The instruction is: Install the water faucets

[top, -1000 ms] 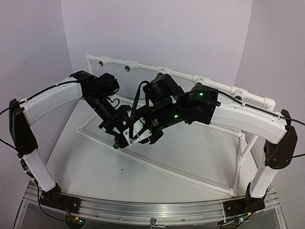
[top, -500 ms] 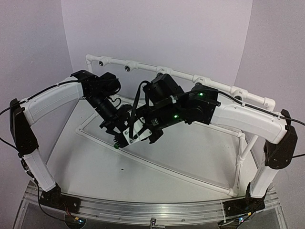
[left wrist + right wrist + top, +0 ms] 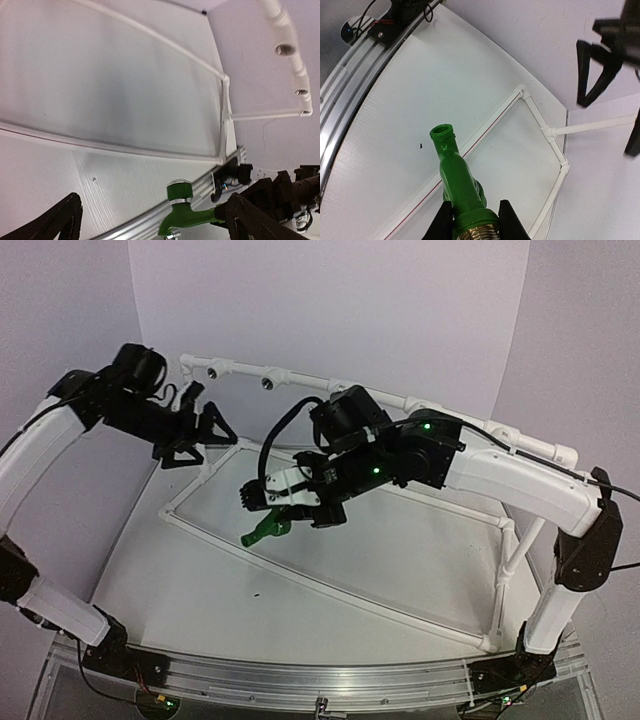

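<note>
The left gripper [image 3: 198,435] has swung from centre frame to the upper left, its jaws spread and empty. The right gripper [image 3: 290,508], its arm reaching toward centre frame, now alone clamps the green faucet [image 3: 264,530] above the table [image 3: 200,590].

- Bright green plastic faucet [image 3: 462,192]: brass-coloured metal end cut off by the right wrist view's bottom edge.
- Black left gripper [image 3: 604,127]: blurred, running off that view's right edge.

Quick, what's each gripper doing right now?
Left gripper: open, holding nothing.
Right gripper: closed on the green faucet.
</note>
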Motion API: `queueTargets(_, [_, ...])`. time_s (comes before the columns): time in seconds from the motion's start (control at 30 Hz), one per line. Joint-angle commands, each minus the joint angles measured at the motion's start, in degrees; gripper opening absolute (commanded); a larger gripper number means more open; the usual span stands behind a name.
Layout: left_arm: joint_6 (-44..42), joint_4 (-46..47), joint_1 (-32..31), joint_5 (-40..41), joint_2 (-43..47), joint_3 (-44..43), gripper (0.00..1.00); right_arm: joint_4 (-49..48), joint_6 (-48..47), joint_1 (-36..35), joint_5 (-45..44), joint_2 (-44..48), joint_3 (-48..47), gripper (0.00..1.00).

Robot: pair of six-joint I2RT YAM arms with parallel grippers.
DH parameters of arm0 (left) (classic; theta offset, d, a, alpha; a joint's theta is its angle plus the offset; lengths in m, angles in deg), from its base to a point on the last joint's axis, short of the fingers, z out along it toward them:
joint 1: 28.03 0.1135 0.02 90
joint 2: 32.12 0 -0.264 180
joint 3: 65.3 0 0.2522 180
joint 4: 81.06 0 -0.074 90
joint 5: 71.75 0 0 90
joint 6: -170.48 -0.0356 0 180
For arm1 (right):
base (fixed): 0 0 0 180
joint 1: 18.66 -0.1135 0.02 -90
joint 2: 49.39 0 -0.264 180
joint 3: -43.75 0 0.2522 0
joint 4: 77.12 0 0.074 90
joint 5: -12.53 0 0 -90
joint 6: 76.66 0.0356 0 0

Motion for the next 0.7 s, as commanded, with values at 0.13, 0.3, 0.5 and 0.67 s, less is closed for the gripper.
queueTargets(0.13, [-6.28, 25.33, 0.85, 3.65, 21.74, 13.27, 1.00, -1.96, 29.09, 5.78, 13.86, -0.41, -15.60, 0.00])
queueTargets(0.3, [-9.15, 27.19, 0.84, -10.59, 19.99, 14.19, 0.93, -4.08, 44.37, 9.62, 21.64, -3.83, -22.79, 0.00])
queueTargets(0.5, [-5.07, 42.94, 0.84, -17.34, 21.81, 21.71, 0.88, -7.46, 57.92, 13.23, 29.21, -6.56, -25.08, 0.00])
queueTargets(0.67, [-5.63, 43.20, 0.75, -22.15, 19.12, 20.23, 0.81, -9.72, 64.85, 14.89, 31.00, -7.41, -23.42, 0.00])
